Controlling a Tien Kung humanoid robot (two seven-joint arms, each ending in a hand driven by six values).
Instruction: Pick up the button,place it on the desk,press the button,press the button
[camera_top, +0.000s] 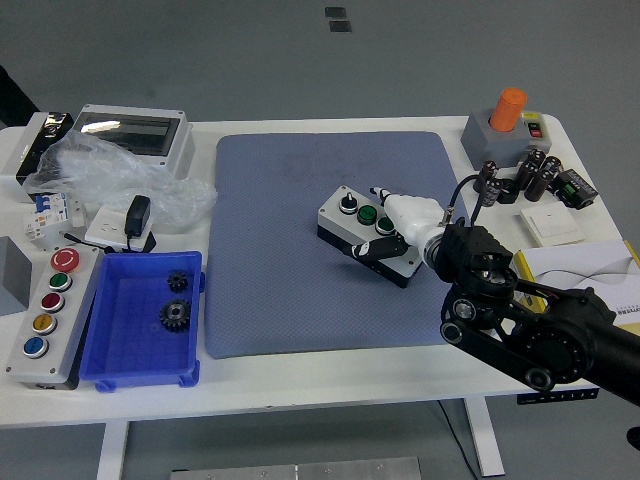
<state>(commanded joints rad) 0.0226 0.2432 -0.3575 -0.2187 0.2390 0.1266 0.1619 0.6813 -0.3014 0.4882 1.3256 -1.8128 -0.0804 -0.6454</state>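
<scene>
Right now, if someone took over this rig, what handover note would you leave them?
Right hand: on the small button box on the blue mat, fingers over its right end; whether it grips or presses cannot be told.
Left hand: out of view.
Box seems slightly tilted, so it may not be set down yet. It has a black knob and two green buttons showing.
Done: box picked up, apparently. Left: confirm placement, then both presses.
Nearby: blue bin with gears and a larger button panel at left.

Matt, textured grey-blue mat (280, 250); glossy blue plastic tray (135, 345); crinkled clear plastic bag (110, 170); smooth white surface (330, 375); dark metal gears (175, 315).
</scene>
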